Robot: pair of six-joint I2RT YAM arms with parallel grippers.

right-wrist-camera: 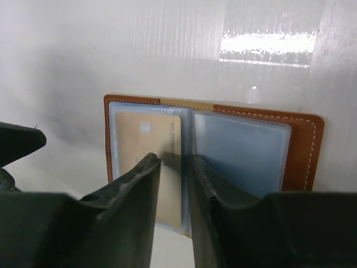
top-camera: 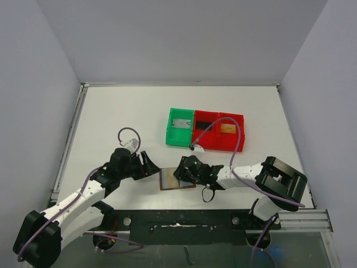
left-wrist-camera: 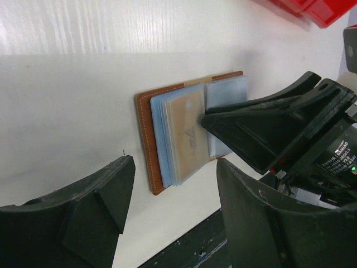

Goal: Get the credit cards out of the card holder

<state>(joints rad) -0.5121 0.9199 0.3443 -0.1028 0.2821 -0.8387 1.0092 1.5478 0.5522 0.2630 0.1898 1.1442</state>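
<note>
1. Currently the card holder (right-wrist-camera: 304,148) is lying open and flat on the table (top-camera: 122,111), near the front edge between the two arms, with its clear pages facing up.
2. A tan card (right-wrist-camera: 142,151) is showing through the left sleeve (right-wrist-camera: 125,114). A pale card (top-camera: 180,123) is lying in the green tray (top-camera: 170,134) and an orange card (top-camera: 226,128) in the red tray (top-camera: 241,125), both well apart from the holder.
3. The right gripper (right-wrist-camera: 173,160) is being pressed down at that sleeve's inner edge, by the fold. Its jaws are parted only a sliver, with nothing seen clamped between them.
4. The left gripper (left-wrist-camera: 175,162) is being held wide open and empty, just beside the holder's outer edge.
5. By the look of it, the tan card is being worked out of its sleeve.
6. For a clean pull, the card alone should be getting pinched, not the plastic over it.
7. The leather should be getting pinned by the left gripper, so the holder is not being dragged along.
8. The pull should be running low and in line with the sleeve's opening (which side it opens on cannot be told).
</note>
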